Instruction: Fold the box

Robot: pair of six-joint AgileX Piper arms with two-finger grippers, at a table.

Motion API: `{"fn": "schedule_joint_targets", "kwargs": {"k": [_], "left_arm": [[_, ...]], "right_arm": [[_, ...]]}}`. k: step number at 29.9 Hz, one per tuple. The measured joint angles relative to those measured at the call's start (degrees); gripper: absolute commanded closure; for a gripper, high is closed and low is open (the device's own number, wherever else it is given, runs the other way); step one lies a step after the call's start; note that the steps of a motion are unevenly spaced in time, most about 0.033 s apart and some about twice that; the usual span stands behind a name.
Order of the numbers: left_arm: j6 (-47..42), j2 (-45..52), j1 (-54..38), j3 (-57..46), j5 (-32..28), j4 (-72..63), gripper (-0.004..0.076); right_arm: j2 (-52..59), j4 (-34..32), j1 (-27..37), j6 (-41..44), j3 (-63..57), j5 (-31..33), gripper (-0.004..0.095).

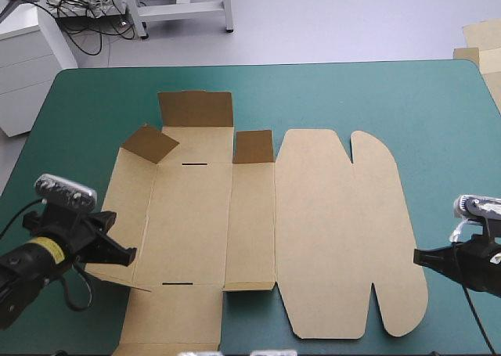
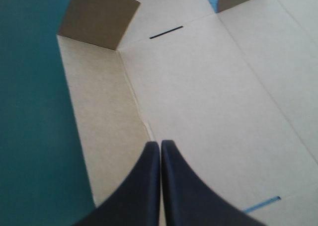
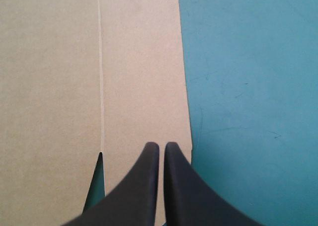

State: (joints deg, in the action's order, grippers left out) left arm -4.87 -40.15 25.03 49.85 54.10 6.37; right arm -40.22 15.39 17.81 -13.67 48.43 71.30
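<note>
The brown box point(image 1: 313, 231) lies as a flat cut sheet across the middle of the teal-green table. Three small flaps stand raised along its far side; the widest flap point(image 1: 196, 109) is the farthest. My left gripper point(image 1: 129, 256) is shut and rests over the sheet's left side panel, its tip by the fold line point(image 2: 160, 145). The box point(image 2: 208, 102) spreads out ahead of it. My right gripper point(image 1: 417, 255) is shut too, at the sheet's right edge. In its wrist view the gripper point(image 3: 161, 146) lies over the box point(image 3: 59, 87), just by a cut notch.
Bare teal-green cover point(image 1: 438, 113) surrounds the sheet on the far side and the right. More brown board point(image 1: 479, 47) shows beyond the table's far right corner. Two thin slots, one of them the far slot point(image 1: 196, 164), mark the left part of the sheet.
</note>
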Motion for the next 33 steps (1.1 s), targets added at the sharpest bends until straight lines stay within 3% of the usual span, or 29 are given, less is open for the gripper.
{"fn": "schedule_joint_targets", "kwargs": {"k": [8,14,23,29,33], "left_arm": [[0.9,-17.9,-4.9,11.8,-0.6,5.5,0.0724],[10.2,-28.4,-23.6,23.6,-0.4,-5.9,0.0724],[23.6,-37.0,-52.9,25.6,6.8,-34.6,0.0724],[26.5,-40.1,-57.8,25.8,14.2,-35.4,0.0724],[26.8,-40.9,-57.9,25.5,16.0,-33.3,0.0724]], "right_arm": [[0.1,0.8,0.0,-1.7,-0.7,0.0,0.0887],[0.4,0.8,0.0,-1.9,-0.7,0.0,0.0887],[0.4,0.8,-1.1,-2.0,-0.7,0.0,0.0887],[0.4,0.8,-1.7,-2.3,-0.7,0.0,0.0887],[0.4,0.8,-1.7,-2.6,-0.7,0.0,0.0887]]}}
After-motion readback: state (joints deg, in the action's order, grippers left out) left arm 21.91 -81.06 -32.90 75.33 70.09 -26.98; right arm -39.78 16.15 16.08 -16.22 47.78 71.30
